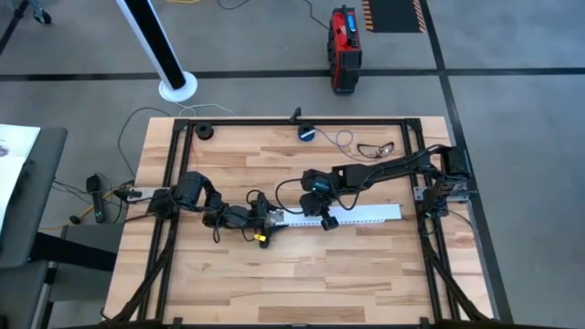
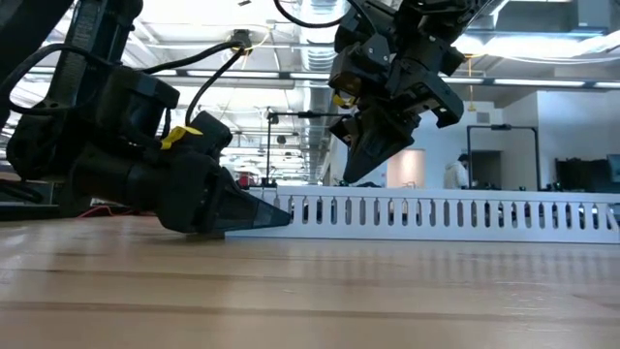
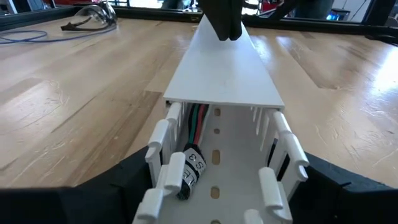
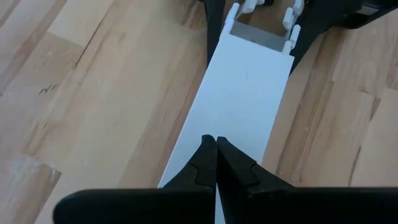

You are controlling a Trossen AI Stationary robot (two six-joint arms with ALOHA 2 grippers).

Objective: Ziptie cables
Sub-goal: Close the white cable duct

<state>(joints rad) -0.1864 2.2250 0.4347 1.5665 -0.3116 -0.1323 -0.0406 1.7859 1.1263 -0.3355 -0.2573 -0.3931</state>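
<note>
My left claw (image 1: 271, 219) lay low on the table (image 1: 274, 274), its fingers spread around the open end of the white slotted duct (image 3: 217, 155). The cables (image 3: 198, 118) ran inside this duct, under its flat cover (image 4: 239, 93). My right claw (image 4: 216, 152) was pressed together, its tips on the cover

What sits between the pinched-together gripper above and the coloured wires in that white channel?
The channel's white cover: in the left wrist view it spans from the right gripper to the open end where the cables show.
</note>
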